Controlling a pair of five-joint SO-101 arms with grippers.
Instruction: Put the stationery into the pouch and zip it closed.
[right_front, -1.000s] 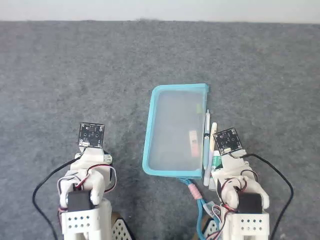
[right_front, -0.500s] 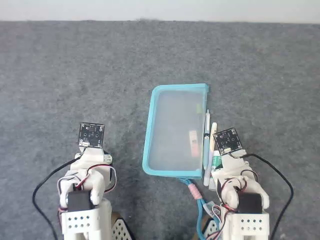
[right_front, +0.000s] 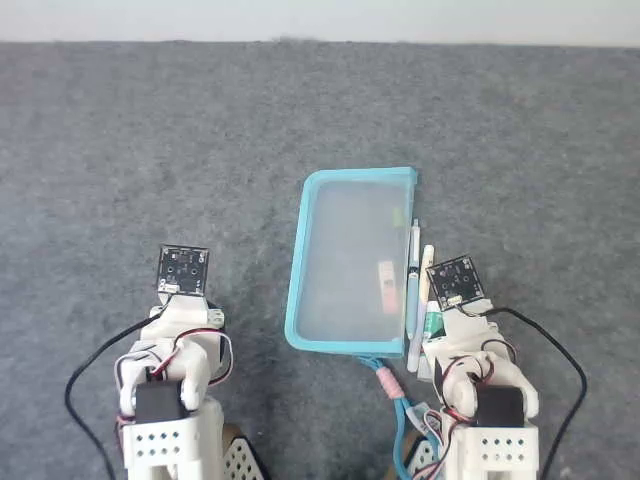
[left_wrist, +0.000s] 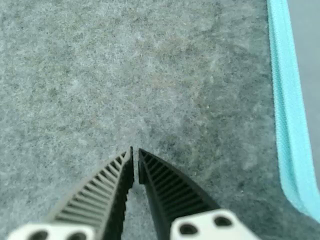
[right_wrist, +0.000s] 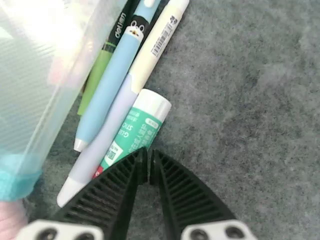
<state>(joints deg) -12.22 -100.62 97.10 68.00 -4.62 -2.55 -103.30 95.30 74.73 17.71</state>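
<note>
A translucent pouch (right_front: 350, 262) with a teal border lies flat mid-table, a pink item (right_front: 386, 286) showing through it. Along its right edge lie a blue pen (right_front: 413, 280), a cream pen (right_front: 421, 310) and a green-and-white glue stick (right_front: 431, 322). In the right wrist view the blue pen (right_wrist: 112, 77), cream pen (right_wrist: 145, 65), glue stick (right_wrist: 135, 132) and a green pen (right_wrist: 95, 75) partly under the pouch (right_wrist: 47, 70) lie just ahead of my shut right gripper (right_wrist: 148, 152). My left gripper (left_wrist: 135, 150) is shut over bare mat, the pouch's teal edge (left_wrist: 292, 115) off to one side.
Grey felt mat (right_front: 150, 150) covers the table, with a pale wall strip at the back. A teal and pink strap (right_front: 388, 385) trails from the pouch's near corner toward the right arm's base (right_front: 480, 420). Left arm's base (right_front: 170, 400) stands at the near left.
</note>
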